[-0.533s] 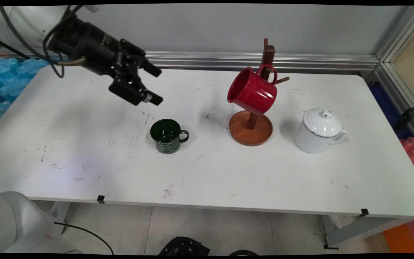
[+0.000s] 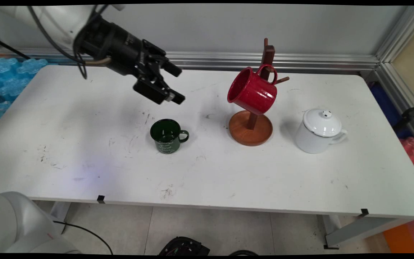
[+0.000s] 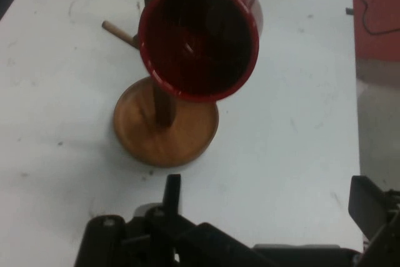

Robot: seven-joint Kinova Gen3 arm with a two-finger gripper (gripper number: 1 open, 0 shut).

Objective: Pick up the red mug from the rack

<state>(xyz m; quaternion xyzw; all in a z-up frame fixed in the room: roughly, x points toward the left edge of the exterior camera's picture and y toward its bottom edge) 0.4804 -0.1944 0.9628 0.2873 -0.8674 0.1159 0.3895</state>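
- Three vessels stand about the white table [image 2: 66,144], and the wooden mug stand [image 2: 251,127] serves here as the landmark, set right of the table's middle
- The red mug [image 2: 252,90] hangs by its handle from a peg of the stand, tilted, its mouth turned left toward the gripper [image 2: 176,85]; in the hand view the red mug [image 3: 199,39] shows its open mouth above the stand's round base [image 3: 165,130]
- The gripper hovers in the air well to the left of the stand, holding nothing, touching nothing, its two fingers spread apart and aimed at the stand
- The dark green mug [image 2: 167,136] sits upright on the table left of the stand, below the gripper in the main view, handle turned toward the stand
- The white lidded pot [image 2: 318,131] sits just right of the stand, handle facing away from it
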